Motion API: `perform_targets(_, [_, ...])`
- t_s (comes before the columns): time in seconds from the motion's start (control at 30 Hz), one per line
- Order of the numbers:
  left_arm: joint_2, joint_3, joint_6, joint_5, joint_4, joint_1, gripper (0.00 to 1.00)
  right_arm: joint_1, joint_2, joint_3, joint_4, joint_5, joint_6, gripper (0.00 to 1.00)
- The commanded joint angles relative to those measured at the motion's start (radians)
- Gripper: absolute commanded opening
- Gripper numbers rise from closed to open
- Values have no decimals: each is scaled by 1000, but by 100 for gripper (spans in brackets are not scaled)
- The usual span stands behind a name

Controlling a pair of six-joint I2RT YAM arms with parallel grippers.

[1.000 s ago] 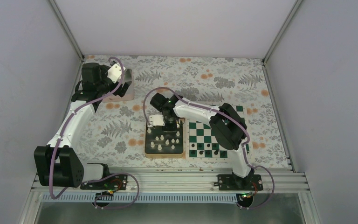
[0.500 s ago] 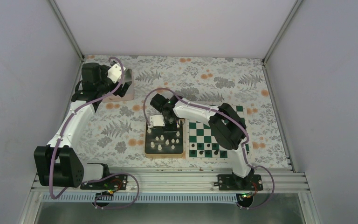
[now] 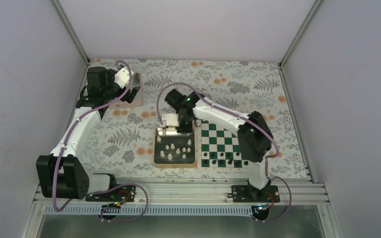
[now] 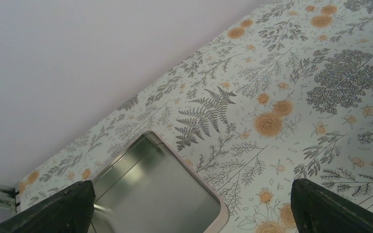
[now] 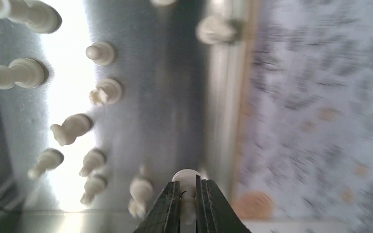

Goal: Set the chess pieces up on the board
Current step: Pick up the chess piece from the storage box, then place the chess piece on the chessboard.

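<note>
My right gripper is shut on a small white chess piece and holds it above the far part of the gold-rimmed tray. Several more white chess pieces stand or lie on the tray's dark floor. From above, the right gripper hangs over the tray's far edge, left of the green-and-white board. The remaining white pieces sit in the tray. My left gripper is open and empty at the far left, over a metal tin.
Tiny black pieces line the board's near rows. The metal tin lies at the table's far left, under the left gripper. A flowered cloth covers the table. Grey walls close in the sides.
The right gripper's jaws closed on a white piece in the tray. The arm then drew back toward the tray's far edge with it. The left arm stayed still.
</note>
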Motion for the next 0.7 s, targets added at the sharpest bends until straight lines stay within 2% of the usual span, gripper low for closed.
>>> perform_targets(0.0, [-16, 7, 10, 15, 3, 2, 100, -102, -151, 75, -82, -14, -8, 6])
perform_targets(0.2, [-17, 7, 12, 16, 2, 2, 100, -327, -236, 70, -104, 17, -44, 7])
perform_targets(0.37, [-16, 6, 12, 15, 2, 2, 100, -512, -257, -5, -70, -6, -89, 7])
perform_targets(0.67, [-15, 6, 13, 8, 0, 2, 100, -642, -204, -171, 13, -13, -102, 8])
